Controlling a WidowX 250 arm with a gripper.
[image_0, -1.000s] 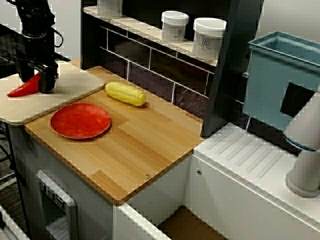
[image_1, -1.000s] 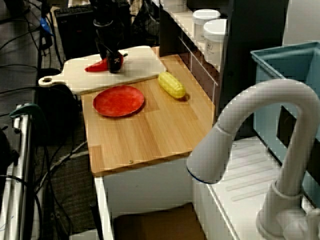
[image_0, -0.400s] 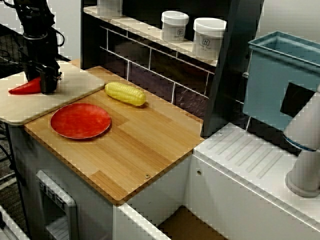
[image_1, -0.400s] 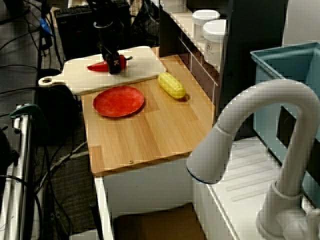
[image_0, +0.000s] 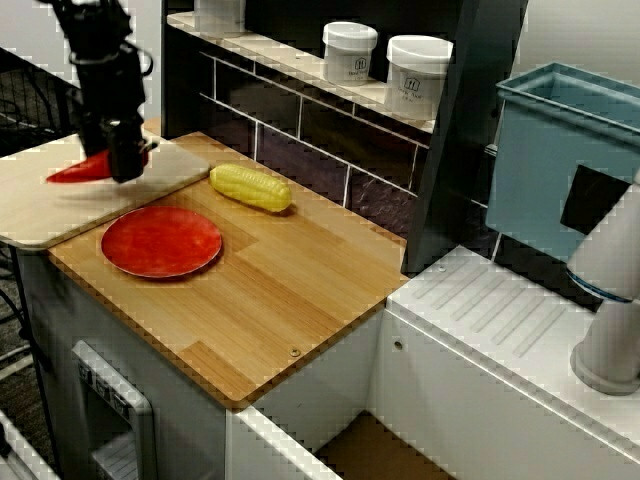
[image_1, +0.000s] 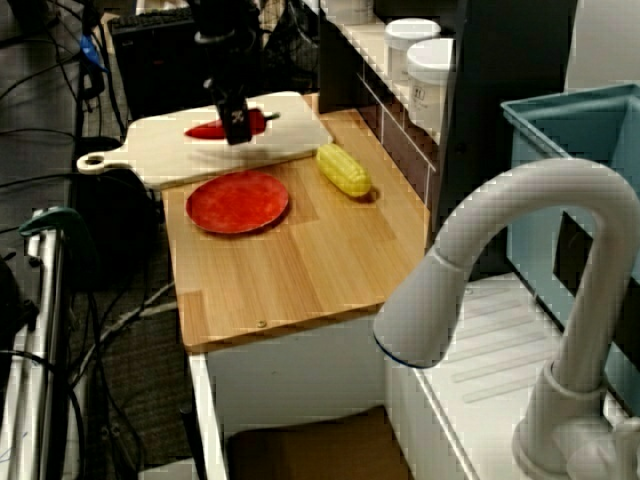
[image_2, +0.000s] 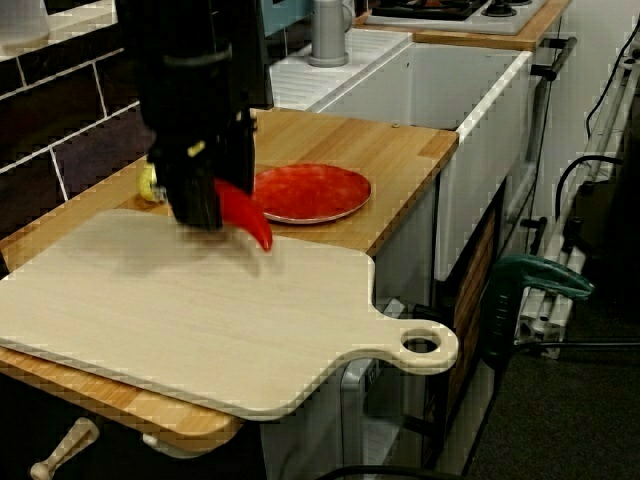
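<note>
My gripper (image_0: 124, 166) is shut on a red chili pepper (image_0: 78, 169) and holds it a little above the pale cutting board (image_0: 40, 212). In the view past the faucet, the gripper (image_1: 237, 129) hangs over the board's (image_1: 150, 152) near half with the pepper (image_1: 207, 130) pointing left. The view from the board's end shows the pepper (image_2: 246, 213) jutting out below the gripper (image_2: 199, 211), with a blurred shadow on the board (image_2: 200, 320). A red plate (image_0: 160, 241) lies on the wooden counter just beside the board. A yellow corn cob (image_0: 250, 187) lies behind the plate.
Two white jars (image_0: 349, 51) (image_0: 417, 76) stand on the tiled shelf at the back. A teal bin (image_0: 560, 150) and a white faucet (image_1: 520, 260) sit to the right past the wooden counter (image_0: 290, 290). The board's handle (image_2: 425, 347) overhangs the counter edge.
The gripper has risen off the cutting board with the pepper in it and moved right, toward the plate side. Plate and corn have not moved.
</note>
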